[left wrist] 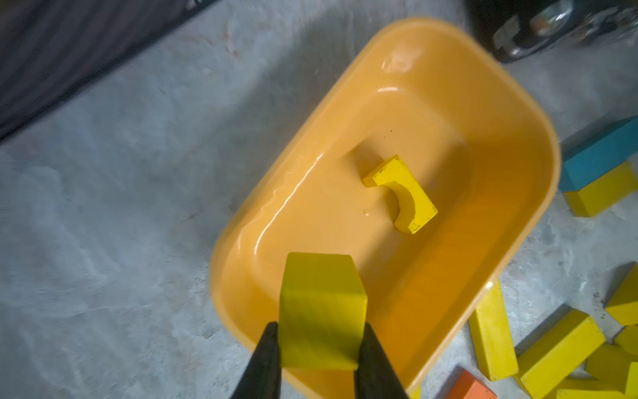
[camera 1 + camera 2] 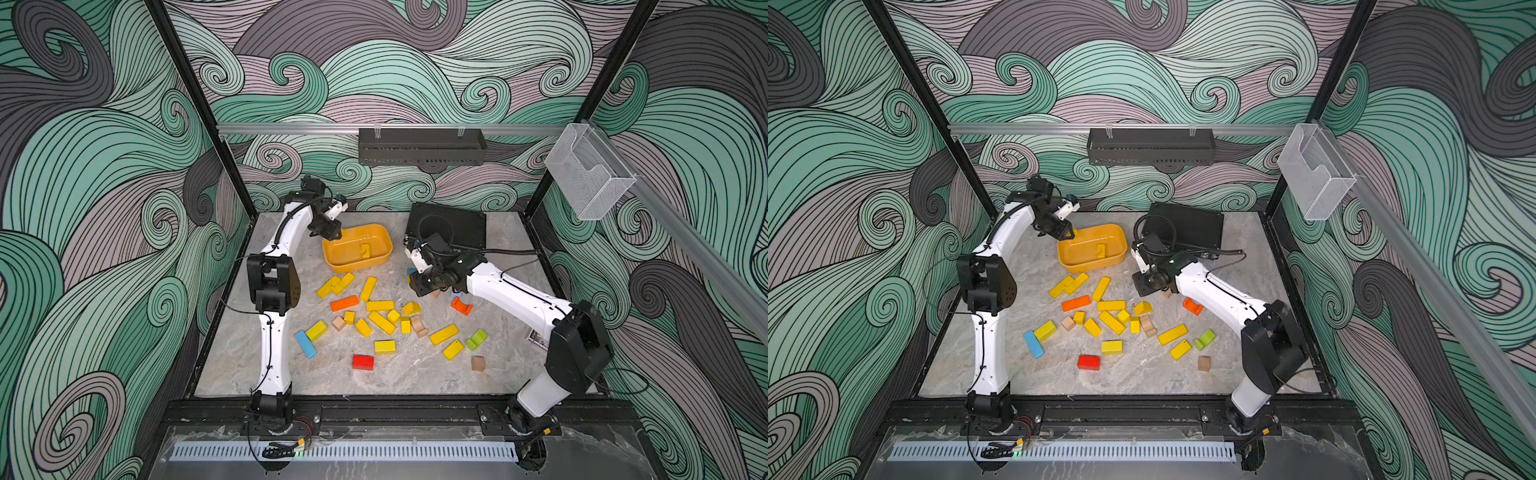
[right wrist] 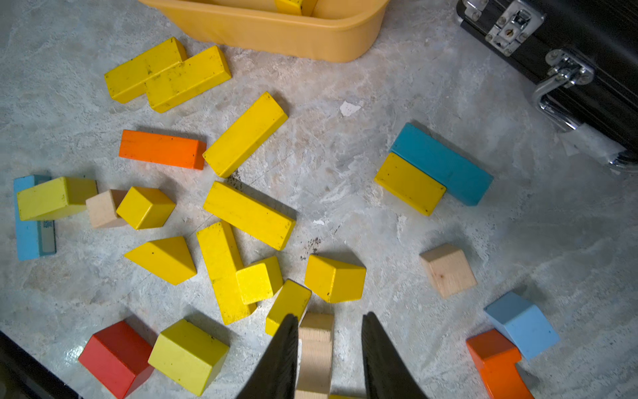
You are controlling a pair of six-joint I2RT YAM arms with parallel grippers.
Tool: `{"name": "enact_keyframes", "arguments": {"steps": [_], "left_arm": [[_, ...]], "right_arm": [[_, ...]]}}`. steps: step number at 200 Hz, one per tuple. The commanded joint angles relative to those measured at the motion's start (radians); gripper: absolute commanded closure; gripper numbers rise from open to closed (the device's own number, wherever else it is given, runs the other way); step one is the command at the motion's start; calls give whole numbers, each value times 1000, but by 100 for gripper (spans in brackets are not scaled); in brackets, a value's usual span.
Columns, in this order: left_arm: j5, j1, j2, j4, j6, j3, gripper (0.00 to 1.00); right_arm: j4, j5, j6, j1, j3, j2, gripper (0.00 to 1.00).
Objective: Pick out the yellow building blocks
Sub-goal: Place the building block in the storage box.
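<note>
yellow building blocks lie scattered mid-table, most not yet picked. right gripper hovers over them, jaws apart, empty, bare-wood block beneath. farther back, left gripper is clenched on a yellow block above the end of the orange-yellow tub; yellow arch block lies inside. best: carry inward past the rim, lower, then let go.

Swirl-patterned teal walls, grey marble tabletop, black wall rack
</note>
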Motion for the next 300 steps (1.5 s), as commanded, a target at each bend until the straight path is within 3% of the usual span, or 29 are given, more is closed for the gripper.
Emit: {"name": "enact_keyframes", "arguments": {"steps": [1, 79, 140, 178, 229, 247, 278, 300], "left_arm": [[-18, -24, 34, -23, 13, 32, 99], [-108, -75, 121, 10, 43, 31, 90], [-220, -116, 144, 26, 59, 31, 73], [-260, -129, 124, 37, 38, 32, 50], [-263, -132, 43, 52, 12, 36, 40], [-277, -132, -11, 55, -37, 44, 31], [-258, -132, -159, 18, -83, 54, 28], [-250, -131, -296, -5, -101, -30, 28]], "right_arm": [[-12, 15, 40, -2, -44, -46, 65], [-19, 12, 85, 0, -174, -106, 60], [-19, 24, 97, -2, -242, -147, 56], [-20, 34, 137, -1, -309, -193, 52], [-58, 19, 228, 0, -397, -264, 50], [-70, 12, 259, 3, -432, -291, 49], [-74, -6, 296, 19, -487, -327, 49], [-72, -8, 291, 30, -500, -328, 49]]}}
